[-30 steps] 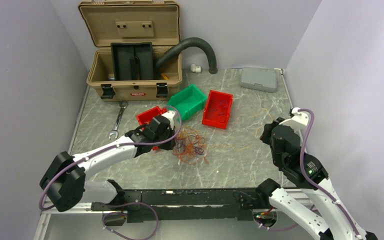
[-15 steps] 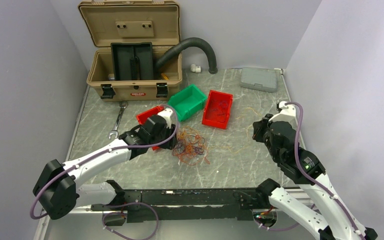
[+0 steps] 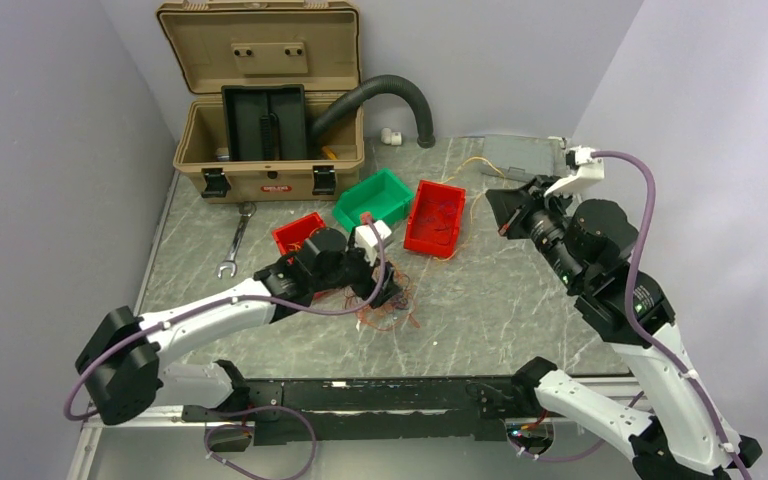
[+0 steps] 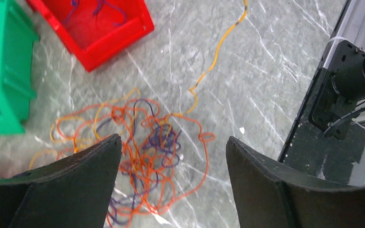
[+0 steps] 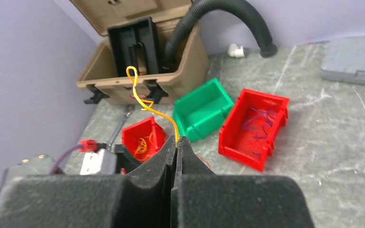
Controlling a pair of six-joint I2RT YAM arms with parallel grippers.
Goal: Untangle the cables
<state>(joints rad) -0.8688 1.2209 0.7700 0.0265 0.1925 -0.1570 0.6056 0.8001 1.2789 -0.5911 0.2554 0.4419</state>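
Your right gripper (image 5: 177,144) is pressed together on one yellow-orange strand (image 5: 148,107). It's caught at the very tips and held high over the far right of the table (image 3: 520,300). Your left gripper (image 4: 172,140) is spread wide over the tangle (image 4: 142,152) and grips nothing. The tangle lies on the marble near the small red bin (image 3: 288,233), with orange and dark purple loops knotted together.

Risks as I see them:
- Nothing pins the tangle. The strand runs from it toward the right arm with waves in it. Once that slack goes, I'd expect the whole clump to drag or lift rather than one wire pulling free.
- It's a tip-only pinch on a thin wire, so a snag in the knot could slide it out of the jaws.
- The strand passes close beside the red bin (image 4: 119,47) that has purple strands in it. A sideways pull could hook its corner or shift it.
- If you close the left on the clump, you may clamp the pulled strand too. I can't tell which loop it is.
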